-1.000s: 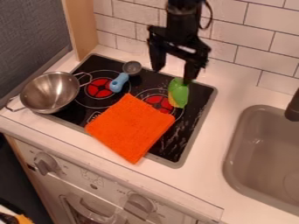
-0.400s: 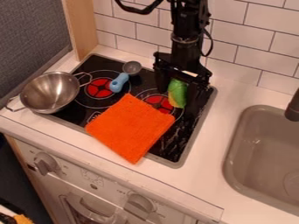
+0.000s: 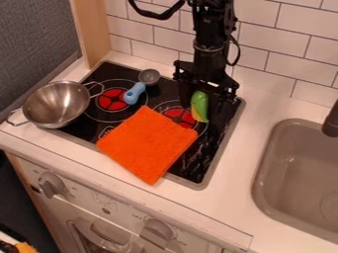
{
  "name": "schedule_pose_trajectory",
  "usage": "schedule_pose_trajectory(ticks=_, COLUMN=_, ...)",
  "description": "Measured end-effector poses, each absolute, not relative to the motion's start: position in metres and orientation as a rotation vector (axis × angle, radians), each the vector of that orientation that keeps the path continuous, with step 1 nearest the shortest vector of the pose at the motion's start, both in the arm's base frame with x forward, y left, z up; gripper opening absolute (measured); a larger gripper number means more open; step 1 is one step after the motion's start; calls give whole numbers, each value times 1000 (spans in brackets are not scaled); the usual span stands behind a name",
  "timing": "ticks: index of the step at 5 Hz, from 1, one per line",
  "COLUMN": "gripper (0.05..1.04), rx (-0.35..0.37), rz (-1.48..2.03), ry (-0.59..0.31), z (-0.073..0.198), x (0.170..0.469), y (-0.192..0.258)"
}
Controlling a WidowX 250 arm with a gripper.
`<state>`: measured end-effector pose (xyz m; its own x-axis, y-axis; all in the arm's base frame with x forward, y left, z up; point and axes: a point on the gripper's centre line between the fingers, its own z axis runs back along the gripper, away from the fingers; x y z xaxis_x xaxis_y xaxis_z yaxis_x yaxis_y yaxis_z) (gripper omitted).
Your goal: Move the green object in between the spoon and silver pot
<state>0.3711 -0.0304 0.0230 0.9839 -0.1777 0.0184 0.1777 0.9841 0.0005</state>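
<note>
The black gripper [image 3: 205, 100] is low over the right rear of the stove, around the upper part of the green object [image 3: 200, 106]. That object has a yellow lower edge and lies at the right rear burner. To its left, the spoon [image 3: 135, 92] with a blue handle and grey bowl lies between the two burners, its bowl toward the wall. The silver pot [image 3: 57, 105] stands at the stove's left edge, a wire handle on each side. Dark stovetop behind the gripper makes its hold on the green object hard to make out.
An orange cloth [image 3: 147, 144] lies across the front middle of the black stovetop [image 3: 208, 148]. A grey sink [image 3: 297, 173] with a dark faucet [image 3: 330, 121] is at the right. The tiled wall [image 3: 277, 59] rises behind.
The gripper has come down from above to around the green object. Since the last earlier frame, the green object has turned slightly and looks narrower. Spoon, pot and cloth have stayed put.
</note>
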Motion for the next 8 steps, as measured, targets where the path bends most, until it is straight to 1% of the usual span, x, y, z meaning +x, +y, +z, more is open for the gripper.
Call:
schedule_pose_trajectory(ticks=1, gripper=726, rx=-17, rz=-171, ry=-53, z=47, x=378, y=-24)
schedule_pose_trajectory(ticks=2, gripper=726, rx=10, rz=-46, ry=-136, z=93, x=397, y=21)
schedule_pose_trajectory(ticks=3, gripper=726, rx=35, rz=51, ry=-184, z=118, x=410, y=62)
schedule_pose_trajectory(ticks=4, gripper=726, rx=101, rz=156, ry=-124, z=102, x=411, y=108)
schedule_pose_trajectory(ticks=5, gripper=725, rx=113, rz=207, ry=-110, z=94, x=408, y=142)
schedule_pose_trajectory(ticks=6, gripper=726, rx=107, rz=220, ry=-86, z=83, x=398, y=157)
schedule_pose_trajectory(ticks=7, gripper=726, rx=86, rz=216, ry=-63, z=65, x=388, y=155)
schedule_pose_trajectory(ticks=8, gripper=726, rx=57, rz=231, ry=-85, z=54, x=384, y=162)
